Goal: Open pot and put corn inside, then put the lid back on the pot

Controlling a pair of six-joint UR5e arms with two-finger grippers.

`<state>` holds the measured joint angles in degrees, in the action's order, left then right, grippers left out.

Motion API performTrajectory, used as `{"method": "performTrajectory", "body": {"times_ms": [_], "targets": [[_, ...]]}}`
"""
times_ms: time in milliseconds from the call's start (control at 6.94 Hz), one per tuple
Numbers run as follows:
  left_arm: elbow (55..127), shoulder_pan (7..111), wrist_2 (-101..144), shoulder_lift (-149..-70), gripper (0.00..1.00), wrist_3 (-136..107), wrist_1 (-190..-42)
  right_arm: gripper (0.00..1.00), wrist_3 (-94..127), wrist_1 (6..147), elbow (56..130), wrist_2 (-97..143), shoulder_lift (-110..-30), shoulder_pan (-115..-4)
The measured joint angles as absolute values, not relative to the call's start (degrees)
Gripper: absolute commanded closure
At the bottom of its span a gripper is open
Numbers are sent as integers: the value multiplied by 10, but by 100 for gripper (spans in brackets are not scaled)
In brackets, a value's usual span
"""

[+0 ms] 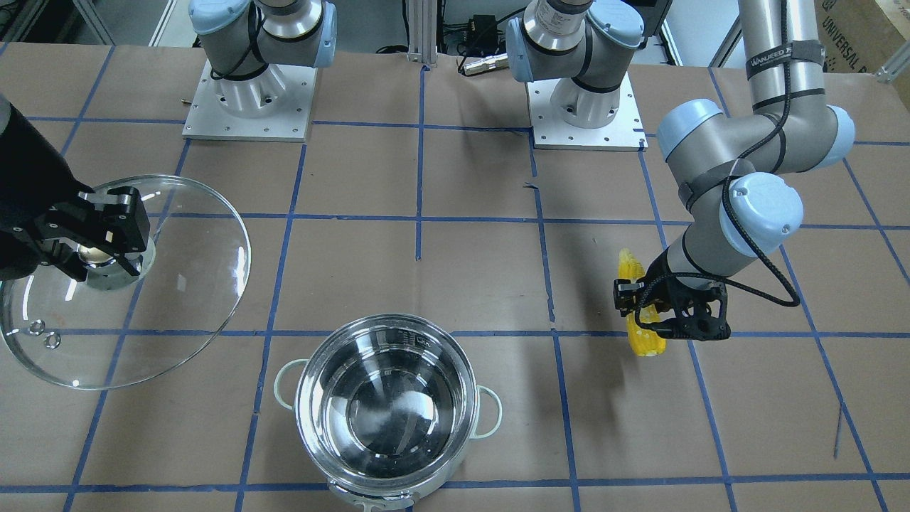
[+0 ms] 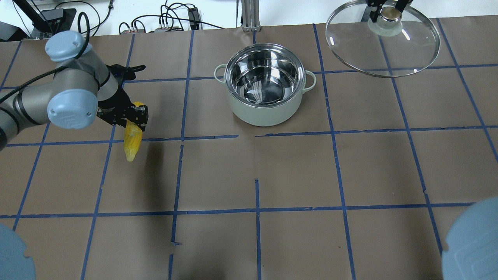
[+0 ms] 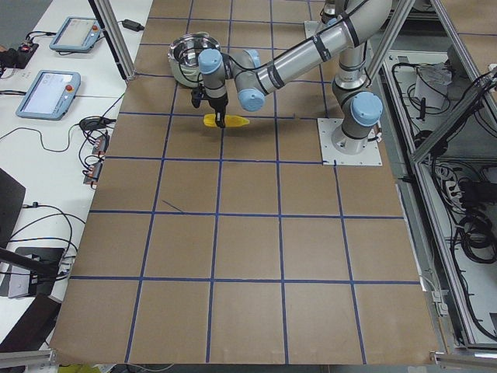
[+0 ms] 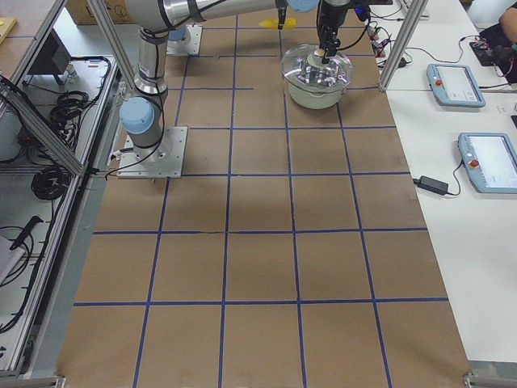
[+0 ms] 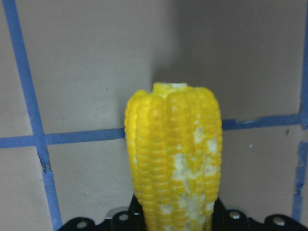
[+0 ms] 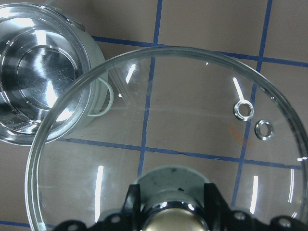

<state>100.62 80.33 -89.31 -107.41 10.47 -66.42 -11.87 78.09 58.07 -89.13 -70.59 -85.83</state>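
Under the pot [image 2: 266,111], brown paper [image 2: 295,171], blue tape [image 2: 295,210]

Silver arms [image 1: 775,57] bear pale-blue joint caps [image 1: 762,212].

bench [image 2: 295,175] under brown paper, blue tape grid [image 2: 256,210] across it; white side table [image 4: 485,267] along the operator edge, teach pendants [image 4: 489,162] and black power brick [image 4: 432,184] on it; aluminium frame post [image 4: 404,44], cable bundles [image 4: 50,174] in side rack, cardboard box [image 1: 860,35] in corner; even bright light
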Motion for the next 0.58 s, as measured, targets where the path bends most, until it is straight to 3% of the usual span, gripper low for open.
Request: {"method": "performTrajectory", "body": {"times_ms": [576], "targets": [[759, 959, -841, -1171, 82, -29, -759, 86, -119, 780, 580, -891, -708, -859]]}}
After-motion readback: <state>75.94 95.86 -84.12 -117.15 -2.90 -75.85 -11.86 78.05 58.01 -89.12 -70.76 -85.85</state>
